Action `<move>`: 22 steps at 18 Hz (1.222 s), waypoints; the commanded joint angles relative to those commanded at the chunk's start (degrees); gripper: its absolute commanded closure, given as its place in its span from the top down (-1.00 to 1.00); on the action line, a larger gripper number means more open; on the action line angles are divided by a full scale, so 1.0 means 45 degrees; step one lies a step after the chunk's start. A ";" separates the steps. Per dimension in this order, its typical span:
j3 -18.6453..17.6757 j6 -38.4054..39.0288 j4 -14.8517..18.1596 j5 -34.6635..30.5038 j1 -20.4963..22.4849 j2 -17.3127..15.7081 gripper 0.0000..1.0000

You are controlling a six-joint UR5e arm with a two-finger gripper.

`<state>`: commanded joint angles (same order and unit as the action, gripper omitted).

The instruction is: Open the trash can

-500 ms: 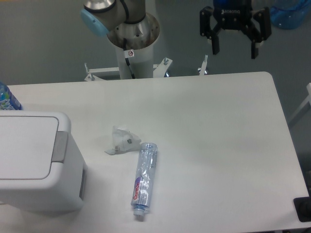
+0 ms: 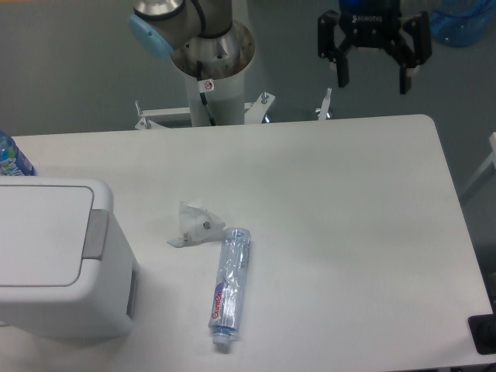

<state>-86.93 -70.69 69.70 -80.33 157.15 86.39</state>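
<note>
Trash can (image 2: 54, 260) lid closed; claw (image 2: 373, 77) spread, distant

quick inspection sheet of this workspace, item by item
surface: white table, no spills seen
job's things: white trash can at the left edge, lid shut, grey push tab untouched
clutter: crushed clear plastic bottle lying flat mid-table; crumpled clear wrapper just above it; blue-capped bottle behind the bin
grippers: end effector open, empty, raised beyond the table's far edge, far from the bin
cables: black cable by the arm base behind the table
surroundings: arm base pedestal behind the table; blue water jug at top right
</note>
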 joint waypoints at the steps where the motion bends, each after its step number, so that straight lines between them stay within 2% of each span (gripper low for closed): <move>1: 0.0040 0.0644 -0.0058 0.0000 -0.0175 0.0097 1.00; 7: 0.0079 0.4513 -0.1131 0.0000 -0.1502 0.0586 1.00; 12: 0.0099 0.7052 -0.1328 0.0000 -0.3064 0.1132 1.00; 18: 0.0157 0.8888 -0.1426 0.0000 -0.4647 0.1797 1.00; 20: 0.0177 0.9826 -0.1872 0.0000 -0.5019 0.1992 1.00; 22: 0.0177 1.1074 -0.2691 0.0058 -0.5448 0.2265 1.00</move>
<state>-86.13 -20.86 57.59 -80.07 132.64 96.59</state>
